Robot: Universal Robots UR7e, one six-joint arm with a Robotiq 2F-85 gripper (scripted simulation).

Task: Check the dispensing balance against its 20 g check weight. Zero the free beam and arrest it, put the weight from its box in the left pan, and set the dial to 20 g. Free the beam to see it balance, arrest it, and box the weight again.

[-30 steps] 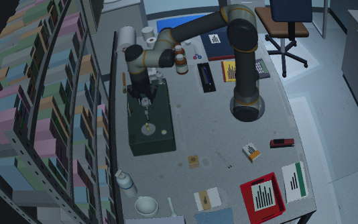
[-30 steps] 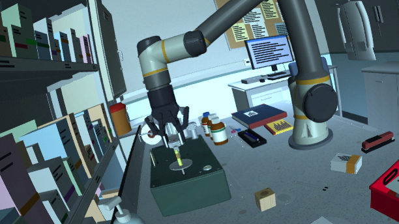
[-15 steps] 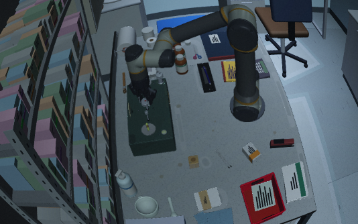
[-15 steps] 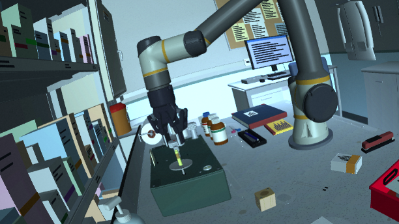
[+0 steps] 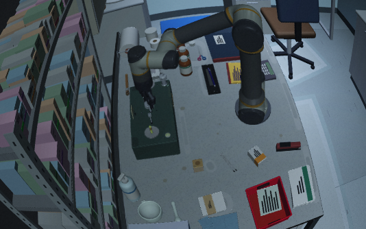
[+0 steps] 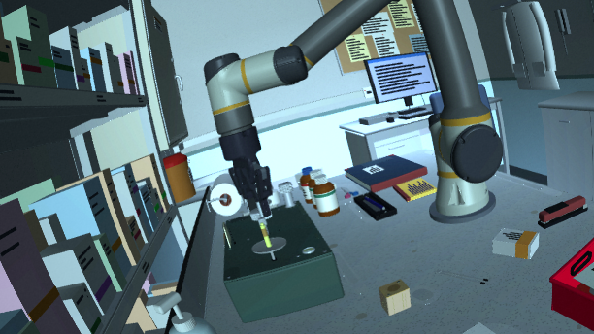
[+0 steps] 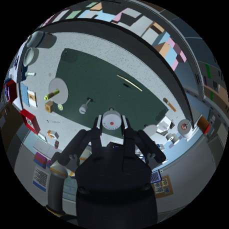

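My gripper (image 7: 111, 121) (image 5: 149, 103) (image 6: 258, 209) reaches down over the middle of the dark green balance case (image 5: 154, 118) (image 6: 277, 259). Between its fingers is the round white dial (image 7: 111, 121) with a red dot at its centre. The left pan (image 7: 58, 90) (image 5: 151, 132) (image 6: 268, 246) carries the yellow-green check weight (image 7: 51, 94) (image 6: 265, 237) (image 5: 150, 130), standing upright on the disc. A small knurled knob (image 7: 83, 109) sits between pan and dial, and the right pan (image 7: 150, 130) lies beyond the dial. The wooden weight box (image 5: 197, 165) (image 6: 394, 296) stands on the table off the case's front corner. The gripper is closed around the dial.
The shelf rack edge (image 5: 114, 113) runs close along the case's left side. Brown medicine bottles (image 5: 185, 65) (image 6: 326, 197) and a paper roll (image 6: 224, 199) stand behind the case. A red tray (image 5: 269, 201), a stapler (image 5: 288, 146) and a small carton (image 5: 257, 155) lie toward the table's front right.
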